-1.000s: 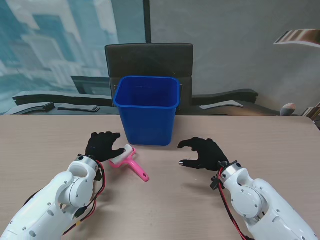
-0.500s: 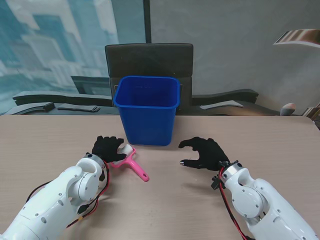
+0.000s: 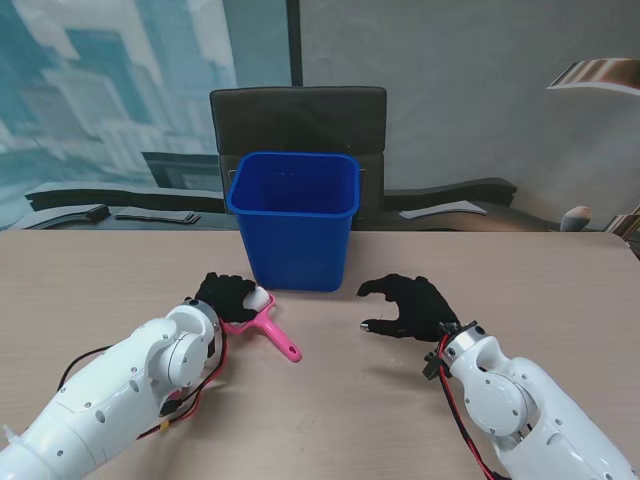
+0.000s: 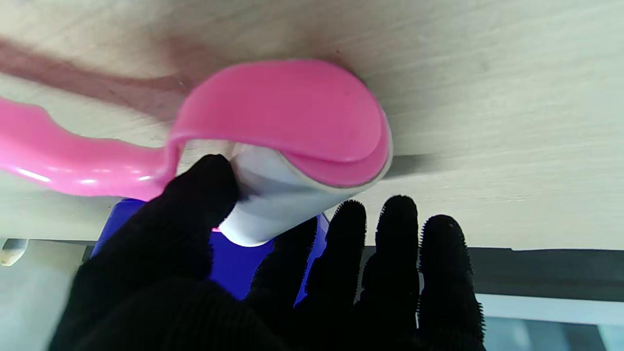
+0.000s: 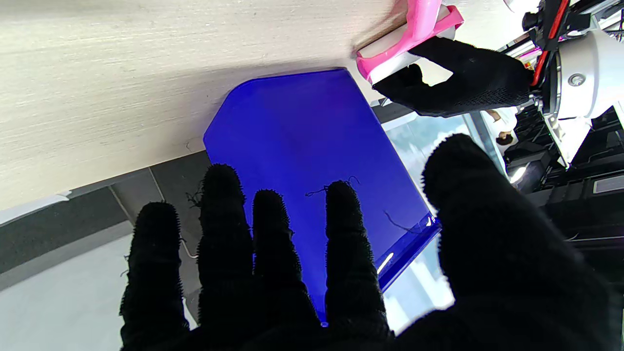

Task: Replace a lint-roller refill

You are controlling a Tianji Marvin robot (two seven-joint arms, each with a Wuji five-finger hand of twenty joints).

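The left hand (image 3: 228, 294) has slid onto the lint roller (image 3: 262, 326) beside the blue bin (image 3: 293, 220), fingers (image 4: 204, 195) closing on its light, stiff white refill (image 4: 273, 195); right hand (image 3: 410, 305) spread, empty.

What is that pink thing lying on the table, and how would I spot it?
Find the tall blue bin at the middle of the wooden table. Just nearer to me and to its left lies a lint roller, where the left robot hand reaches its white roll. It is the only pink thing there, with a thick, nearly straight handle.
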